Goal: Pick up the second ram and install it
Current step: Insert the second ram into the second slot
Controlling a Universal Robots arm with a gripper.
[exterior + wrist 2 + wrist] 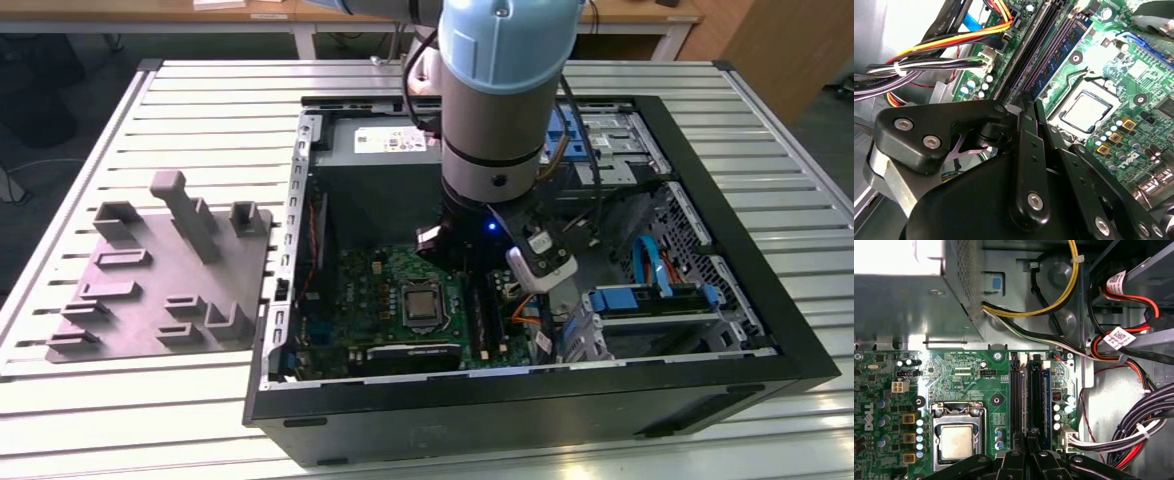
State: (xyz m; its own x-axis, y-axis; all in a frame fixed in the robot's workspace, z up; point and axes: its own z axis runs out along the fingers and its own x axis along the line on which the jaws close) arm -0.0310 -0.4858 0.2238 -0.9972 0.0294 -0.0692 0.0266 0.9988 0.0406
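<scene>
Black linkage of the tool [1026,107] fills the foreground in the second wrist view, its two fingers drawn tight together over the memory slots [1028,397] on the motherboard [969,380]. Between the tips there's a thin dark edge that I take for the second ram [1030,440], lined up lengthwise with the slots, so the tool looks clamped on it, though very little of the stick shows. One module with a blue strip [1061,52] already sits in a slot just beside that line. In the exterior view the arm [501,90] reaches straight down into the open computer case [747,330], and the grey fixture [160,280] lies well apart on the slatted desk [80,400] at the exterior view's left, with no stick visible on it. My read: pickup is done and we're in the install step, at the slot. Finishing it calls for the stick's edge square to the empty slot and a straight, even push, with the cable bundle [1149,405] nearby kept clear.
</scene>
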